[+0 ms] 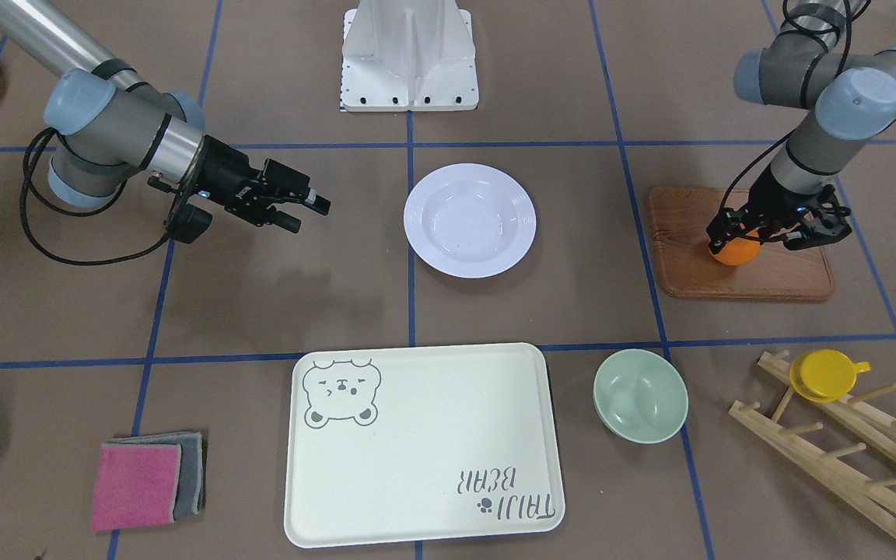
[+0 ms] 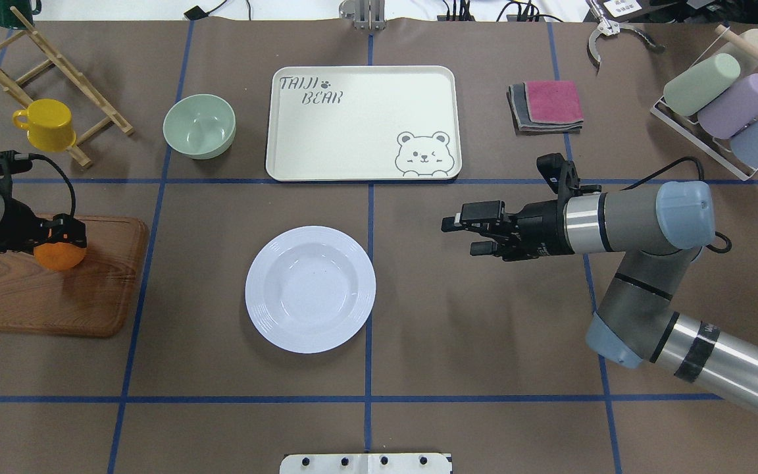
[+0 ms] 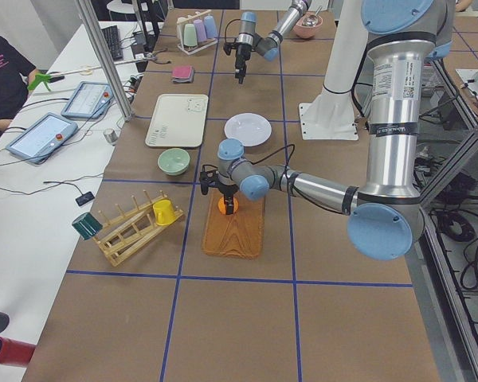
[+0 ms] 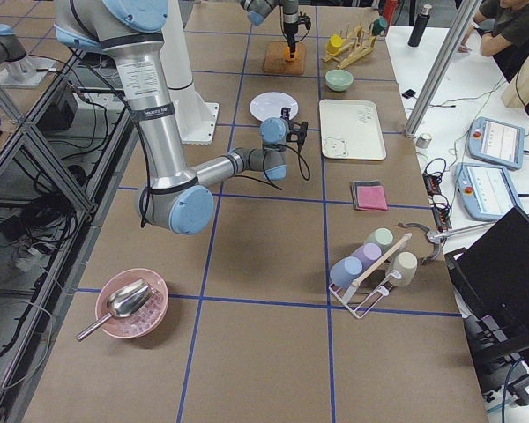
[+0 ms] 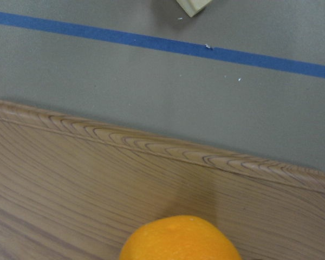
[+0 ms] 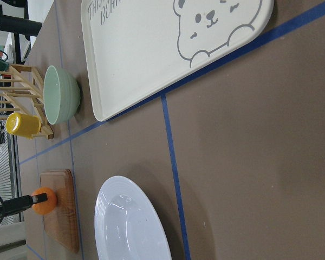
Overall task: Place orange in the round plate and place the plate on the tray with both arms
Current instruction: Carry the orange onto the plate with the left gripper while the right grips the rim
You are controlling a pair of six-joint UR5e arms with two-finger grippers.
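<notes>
The orange [image 1: 736, 250] rests on the brown wooden board [image 1: 767, 274] at the table's left end. My left gripper [image 1: 737, 239] reaches down over the orange, its black fingers still open and starting to close around it. The left wrist view shows only the top of the orange [image 5: 180, 238] close below. The white round plate [image 2: 310, 288] lies bare at mid-table, and the cream bear tray [image 2: 353, 125] is beyond it. My right gripper [image 2: 466, 235] hovers to the plate's right, pointing at it, open with nothing in it.
A pale-green bowl [image 2: 199, 125] sits left of the tray. A yellow cup [image 2: 47, 125] hangs on a wooden rack [image 2: 56, 66]. Folded pink and grey cloths [image 2: 547, 104] and a rack of pastel cups [image 2: 721, 99] are at the far right.
</notes>
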